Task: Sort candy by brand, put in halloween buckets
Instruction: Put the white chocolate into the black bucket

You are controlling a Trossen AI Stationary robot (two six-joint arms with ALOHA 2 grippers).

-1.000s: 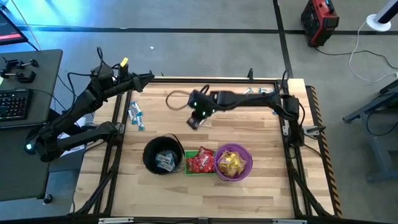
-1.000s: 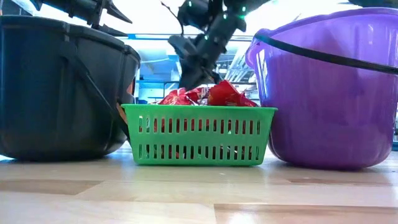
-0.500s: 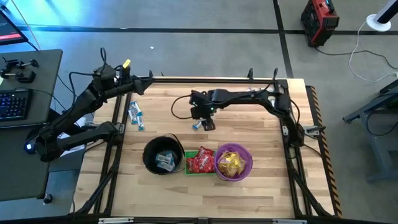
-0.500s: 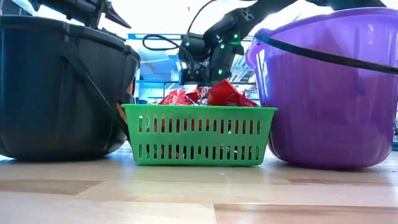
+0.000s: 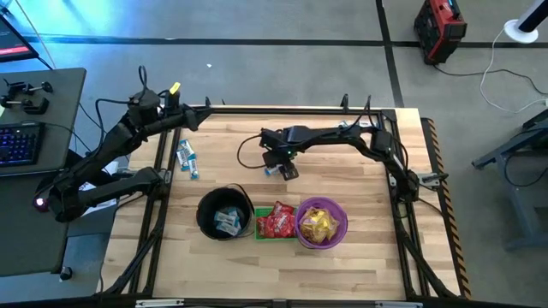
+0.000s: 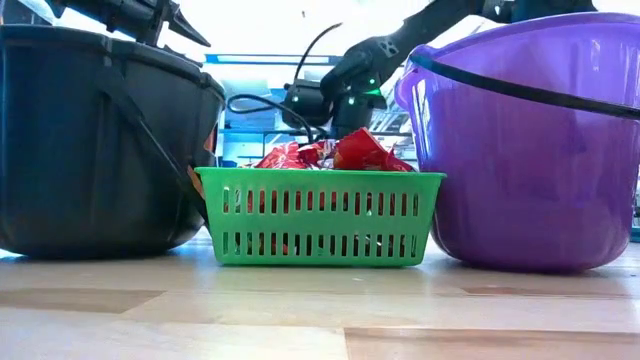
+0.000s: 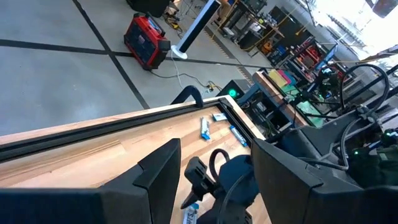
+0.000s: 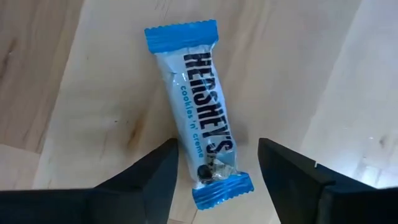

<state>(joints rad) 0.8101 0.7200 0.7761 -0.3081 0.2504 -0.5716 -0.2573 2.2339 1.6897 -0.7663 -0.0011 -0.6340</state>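
A blue-and-white wrapped candy (image 8: 202,112) lies flat on the wooden table (image 5: 360,188), also seen from above as a small candy (image 5: 271,169). My right gripper (image 8: 214,186) (image 5: 280,168) points down over it, open, one finger on each side of the candy's end; I see no touch. Near the front edge stand the black pail (image 5: 224,214) with blue-and-white candy, the green basket (image 5: 275,221) with red candy, and the purple bucket (image 5: 321,222) with yellow candy. My left gripper (image 5: 204,108) (image 7: 217,186) waits open above the far left corner.
Three more blue-and-white candies (image 5: 187,158) lie near the table's left edge, and a few (image 7: 205,127) lie at the far right corner. In the low view the three buckets fill the front, and my right gripper (image 6: 335,105) shows behind the green basket (image 6: 320,215).
My right gripper has come down toward the table and swung from a slant to pointing straight down, shifting slightly toward the right edge. The blue-and-white candy now lies on the wood between its fingers.
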